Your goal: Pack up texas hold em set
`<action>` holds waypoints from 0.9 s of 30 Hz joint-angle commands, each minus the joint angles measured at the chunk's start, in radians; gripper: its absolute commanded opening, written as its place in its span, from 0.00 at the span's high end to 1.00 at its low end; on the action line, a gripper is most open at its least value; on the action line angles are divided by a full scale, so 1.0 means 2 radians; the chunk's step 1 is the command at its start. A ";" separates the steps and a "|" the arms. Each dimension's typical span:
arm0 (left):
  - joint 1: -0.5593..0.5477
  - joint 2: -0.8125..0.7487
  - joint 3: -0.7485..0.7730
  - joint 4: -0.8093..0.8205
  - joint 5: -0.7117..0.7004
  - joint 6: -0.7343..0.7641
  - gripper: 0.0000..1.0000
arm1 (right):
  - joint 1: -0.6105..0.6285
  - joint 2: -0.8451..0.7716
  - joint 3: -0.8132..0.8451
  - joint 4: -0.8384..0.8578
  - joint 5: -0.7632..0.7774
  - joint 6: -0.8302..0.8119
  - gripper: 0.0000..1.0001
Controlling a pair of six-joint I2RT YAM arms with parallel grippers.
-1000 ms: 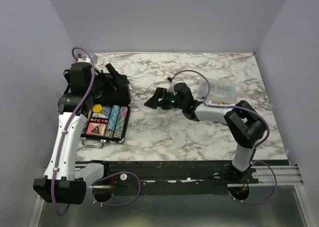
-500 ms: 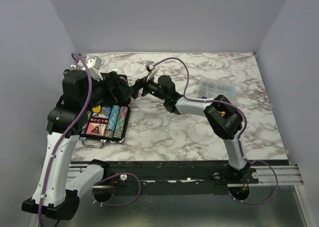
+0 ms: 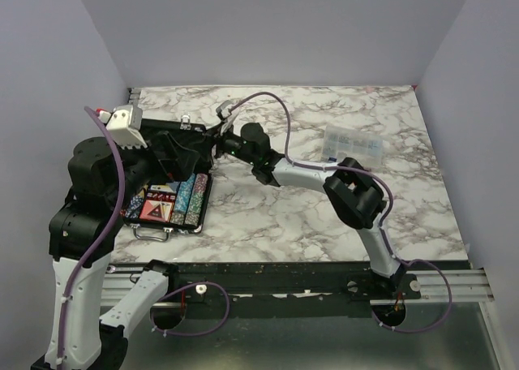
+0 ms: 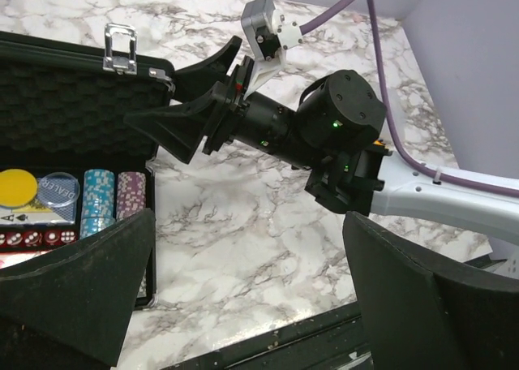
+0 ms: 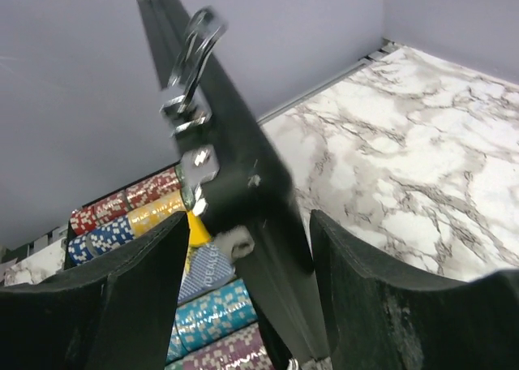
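The black hinged case (image 3: 207, 201) lies open at the table's left, its foam-lined lid (image 3: 182, 135) tilted up behind it. Rows of coloured poker chips (image 3: 188, 198) and a red card box (image 3: 154, 210) fill the tray. My right gripper (image 3: 212, 140) reaches left to the lid's right edge. In the right wrist view that lid edge (image 5: 243, 183), with its silver latch (image 5: 190, 62), stands between my right gripper's (image 5: 247, 297) parted fingers, and a gap shows at the left side. My left gripper (image 4: 251, 305) hangs high above the case, open and holding nothing.
A clear plastic compartment box (image 3: 353, 145) sits at the back right of the marble table. Purple-grey walls close in the left, back and right sides. A black rail (image 3: 284, 273) runs along the near edge, where the arm bases stand.
My right gripper has swept left across the table to the lid's edge, and its jaws have narrowed around it. The left arm has lifted up and back off the case.
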 commanded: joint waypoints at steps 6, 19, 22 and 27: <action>-0.002 -0.019 -0.016 -0.029 -0.026 0.015 0.02 | 0.067 0.012 0.037 -0.066 0.103 -0.078 0.47; -0.002 -0.063 -0.063 -0.035 -0.061 0.019 0.02 | 0.151 -0.035 -0.086 -0.041 0.210 -0.088 0.41; -0.002 -0.064 -0.071 -0.037 -0.066 0.016 0.02 | 0.159 -0.039 -0.094 -0.048 0.227 -0.082 0.38; -0.002 -0.063 -0.090 -0.031 -0.068 0.007 0.02 | 0.164 -0.059 -0.117 -0.064 0.220 -0.061 0.34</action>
